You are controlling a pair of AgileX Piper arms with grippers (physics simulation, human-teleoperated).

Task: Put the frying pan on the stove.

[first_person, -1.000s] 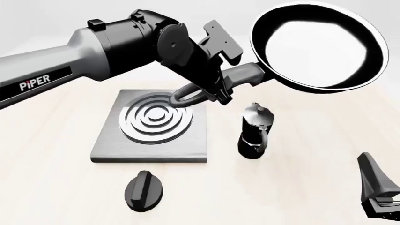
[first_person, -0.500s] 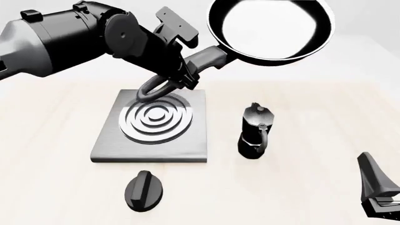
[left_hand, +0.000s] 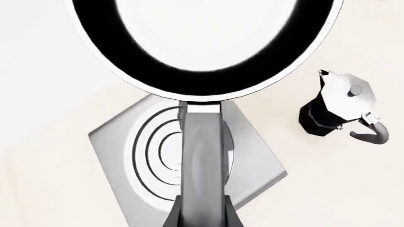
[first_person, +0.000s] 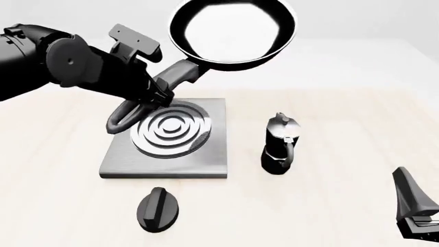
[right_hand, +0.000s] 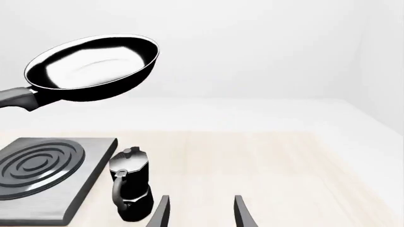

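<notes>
One arm does the work: the left gripper point(first_person: 152, 91) has its fingers clamped on the long grey handle of the frying pan point(first_person: 233, 32), which is carried high in the air, its bowl beyond the far edge of the stove point(first_person: 166, 140) in the front view. The handle's loop end hangs down over the stove's near-left part. From the left wrist view the handle runs straight across the burner rings while the pan point(left_hand: 205, 42) itself sits past the slab point(left_hand: 252, 165).

This is the carry step, judged close to its end; the pan is not yet set down. The next move calls for drawing the pan back toward the arms so its bowl centres over the burner, levelling it, then lowering until it rests flat before letting go.

Off to the right, the moka pot point(first_person: 279, 144) stands upright on the surface just beside the stove. The right gripper point(right_hand: 200, 210) waits low at the near right, fingers spread and holding nothing.
</notes>
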